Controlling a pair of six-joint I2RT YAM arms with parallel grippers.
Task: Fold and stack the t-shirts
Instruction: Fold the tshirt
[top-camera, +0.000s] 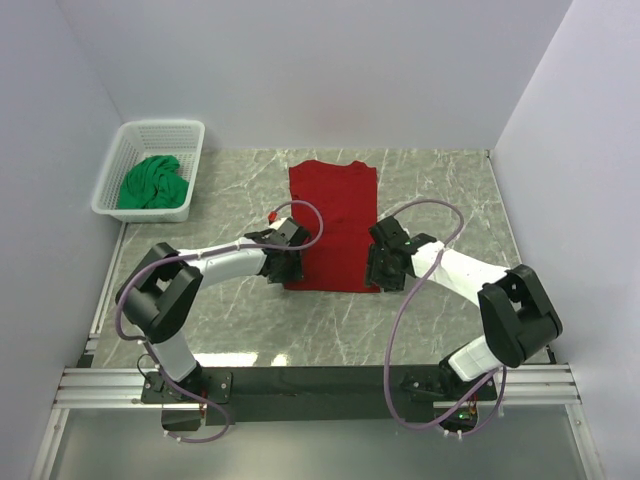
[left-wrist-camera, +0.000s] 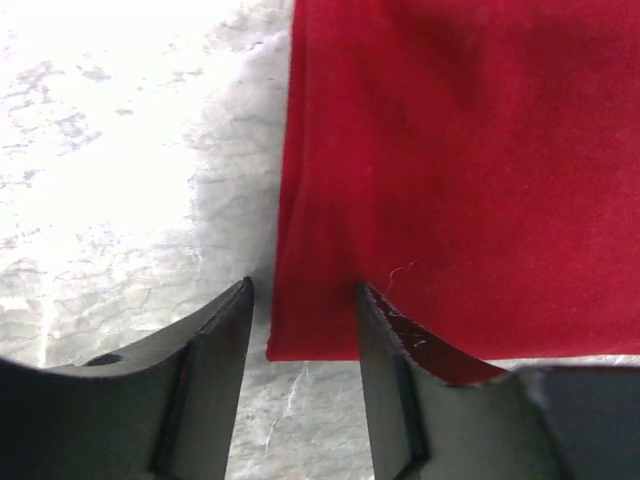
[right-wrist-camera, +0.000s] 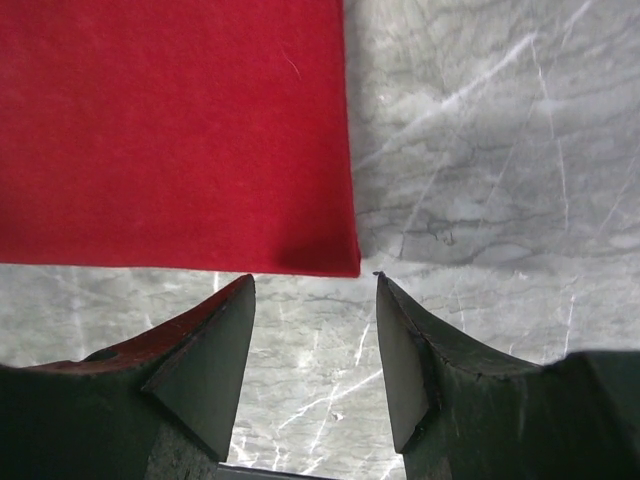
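grey marble tabletop (top-camera: 440, 180), plain white walls around it. left gripper (left-wrist-camera: 305, 290) had its jaws parted and held nothing. they straddled the near-left corner of the red t-shirt (left-wrist-camera: 450, 180), one finger over bare marble, the other over cloth. right gripper (right-wrist-camera: 315, 280) was parted about as wide and also empty. the shirt's near-right corner sat just at the mouth of the gap, not yet between the fingers. the shirt lay flat mid-table as a long rectangle, collar toward the far edge. green t-shirt (top-camera: 152, 183) was bunched in the white basket (top-camera: 165, 130) at the far-left corner, not yet folded.

likely risks: the right jaws could close on nothing, since that corner was barely at the gap. a shallow pinch might take only the top layer and let the rest sag. uneven grips would skew the next fold.

the top view showed the whole layout and the green tee, but the arms hid both near corners. only the wrist views showed how each corner sat against the fingers.
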